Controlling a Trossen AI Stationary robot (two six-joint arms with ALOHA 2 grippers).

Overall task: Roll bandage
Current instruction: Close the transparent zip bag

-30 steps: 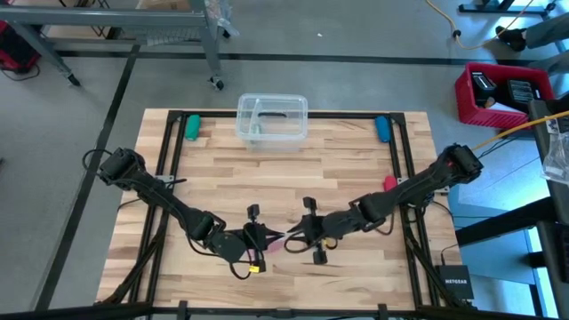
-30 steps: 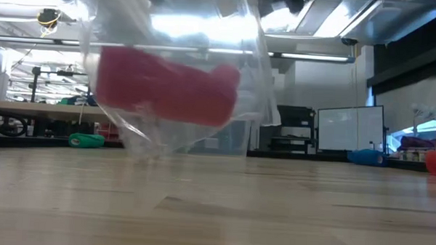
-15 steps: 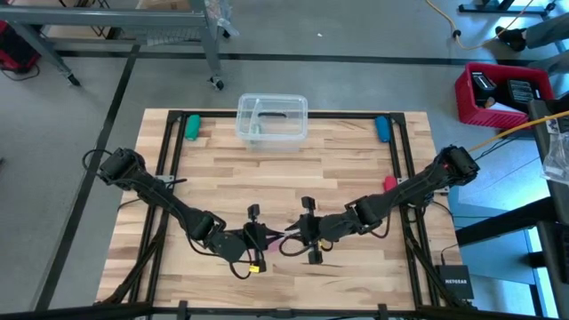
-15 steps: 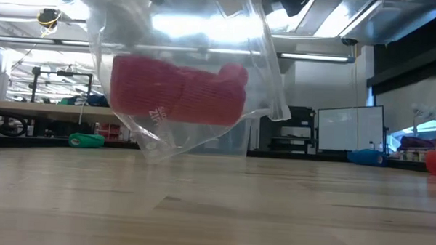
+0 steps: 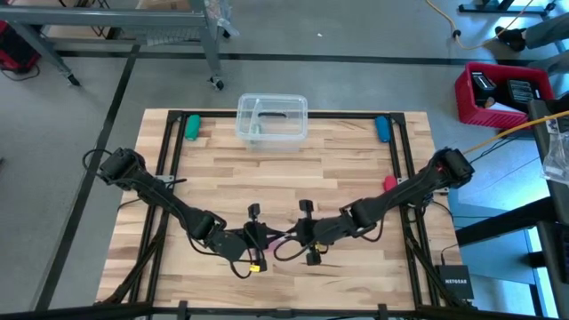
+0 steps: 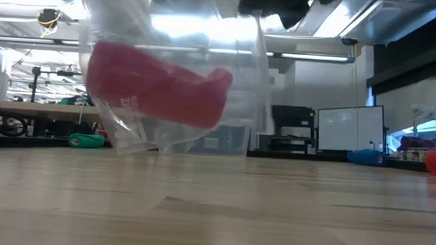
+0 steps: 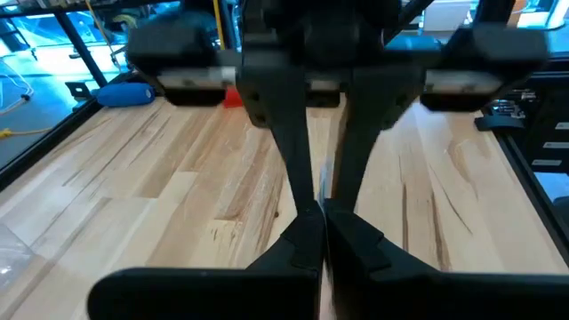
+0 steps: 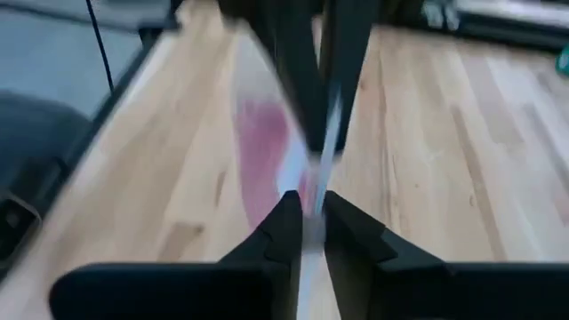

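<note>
**High view: both grippers meet at the bagged bandage**

I see my left gripper (image 5: 263,240), fingers pressed together on the clear plastic wrapper (image 6: 255,87), lifted off the tabletop (image 5: 293,178). The pink bandage (image 6: 157,88) hangs inside it. My right gripper (image 5: 286,244) pinches the wrapper's other edge.

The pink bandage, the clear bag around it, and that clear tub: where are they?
Bandage (image 6: 157,88): low view, middle of the pink roll.
Bag (image 6: 241,80): low view, clear plastic right of the roll.
Tub (image 5: 272,118): high view, its bottom, at the table's far edge.
</note>
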